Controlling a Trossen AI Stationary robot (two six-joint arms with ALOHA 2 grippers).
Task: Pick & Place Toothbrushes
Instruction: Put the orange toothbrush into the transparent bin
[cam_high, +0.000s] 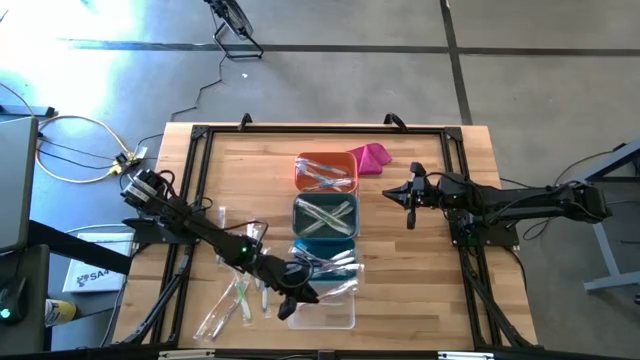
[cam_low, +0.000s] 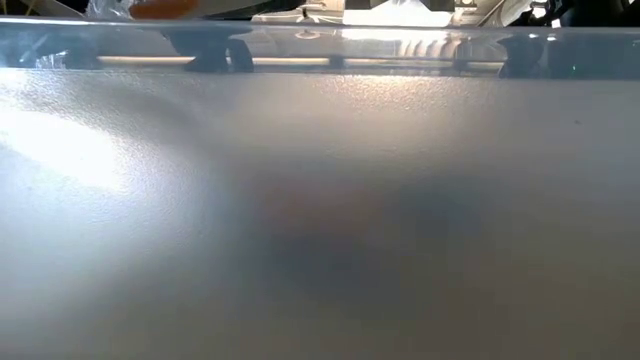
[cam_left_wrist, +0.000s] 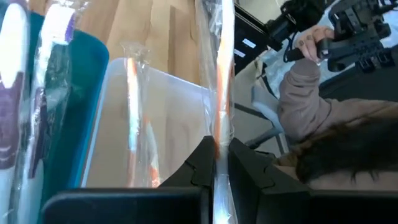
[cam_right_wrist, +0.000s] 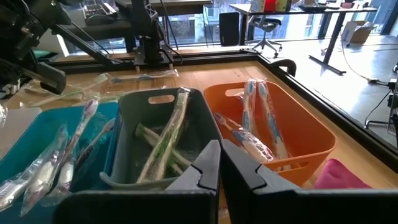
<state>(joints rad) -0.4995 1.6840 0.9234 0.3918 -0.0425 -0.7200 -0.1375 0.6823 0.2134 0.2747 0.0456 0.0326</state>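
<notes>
A wrapped toothbrush (cam_left_wrist: 219, 93) is pinched by the nearly shut left gripper (cam_high: 290, 297) over the clear bin (cam_high: 335, 318). Right gripper (cam_high: 408, 197), beside the grey bin (cam_high: 325, 217), is shut, w/ nothing held. Risk: glossy wrapper may slip, so brush could land outside the clear bin.

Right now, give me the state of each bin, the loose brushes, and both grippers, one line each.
Orange bin: holds brushes.
Grey bin: holds crossed brushes.
Teal bin: holds brushes.
Clear bin: one brush visible inside.
Loose brushes: lying on the table.
Left gripper: jaws clamped on a wrapped brush, above the clear bin.
Right gripper: jaws shut, empty.
</notes>
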